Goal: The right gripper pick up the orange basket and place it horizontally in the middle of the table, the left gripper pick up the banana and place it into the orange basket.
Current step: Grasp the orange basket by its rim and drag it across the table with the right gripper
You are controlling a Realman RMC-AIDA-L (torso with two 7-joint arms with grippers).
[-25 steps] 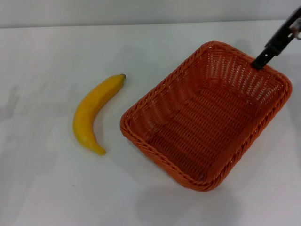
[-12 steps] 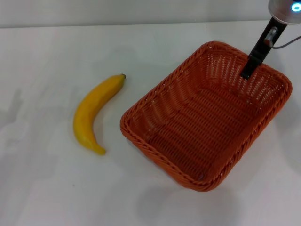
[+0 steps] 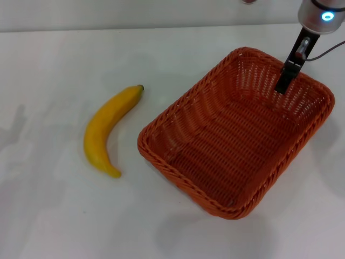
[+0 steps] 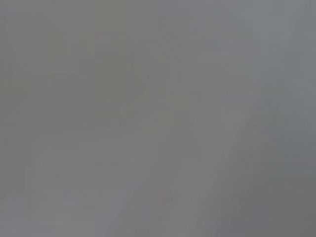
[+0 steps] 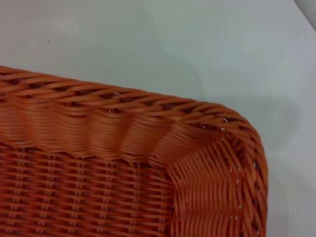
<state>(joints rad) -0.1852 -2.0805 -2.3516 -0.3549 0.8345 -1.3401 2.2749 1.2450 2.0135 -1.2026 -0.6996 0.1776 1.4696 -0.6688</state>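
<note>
Now the banana point(image 3: 105, 129) lies on the desk point(image 3: 54, 216) just left of the orange basket point(image 3: 237, 135); my right gripper point(image 3: 284, 80) has swung inside its far rim, fingers' state unclear, ready to grip

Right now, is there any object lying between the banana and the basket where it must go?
No. Only bare table lies between the banana and the basket. The basket's inside holds nothing except the right claw, reaching down at its far wall. The left claw is out of view.

No legible text or markings anywhere
</note>
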